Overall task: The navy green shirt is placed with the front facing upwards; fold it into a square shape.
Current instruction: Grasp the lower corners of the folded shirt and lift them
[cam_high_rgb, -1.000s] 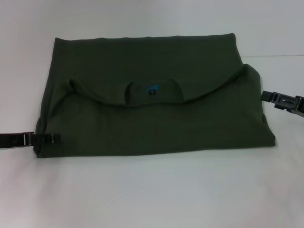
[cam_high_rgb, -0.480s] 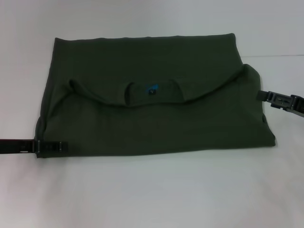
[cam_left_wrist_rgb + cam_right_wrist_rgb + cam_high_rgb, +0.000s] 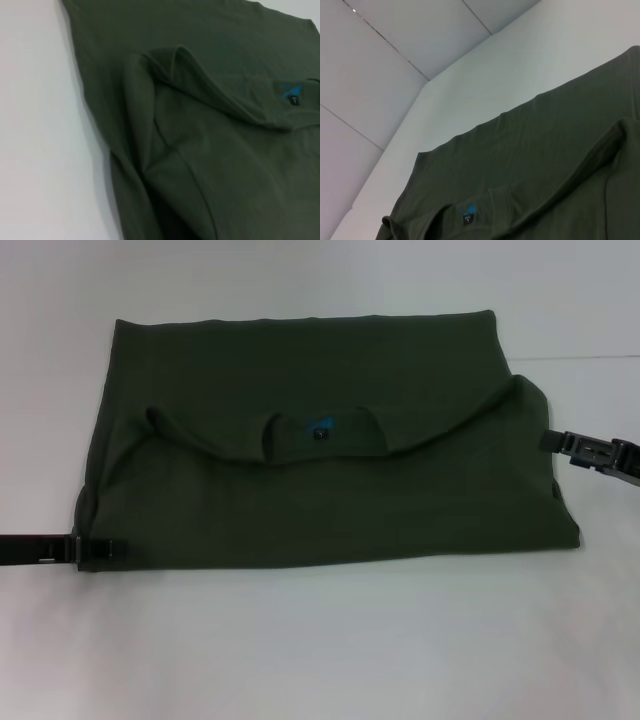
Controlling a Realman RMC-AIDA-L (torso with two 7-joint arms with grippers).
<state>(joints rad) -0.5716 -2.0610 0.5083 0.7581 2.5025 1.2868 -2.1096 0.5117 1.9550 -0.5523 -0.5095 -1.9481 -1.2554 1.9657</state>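
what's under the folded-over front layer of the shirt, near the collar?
Beneath the folded layer's curved edge, the navy green shirt shows its collar with the blue neck label and more green fabric behind. Anything under the fold itself is covered. The left gripper and right gripper sit at the shirt's side edges.

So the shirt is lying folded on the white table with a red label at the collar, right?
Not quite: the label at the collar is blue, not red, as the head view shows. The shirt does lie folded on the white table.

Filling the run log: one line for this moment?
shirt: folded, collar up | left gripper: at near-left corner | right gripper: at right edge
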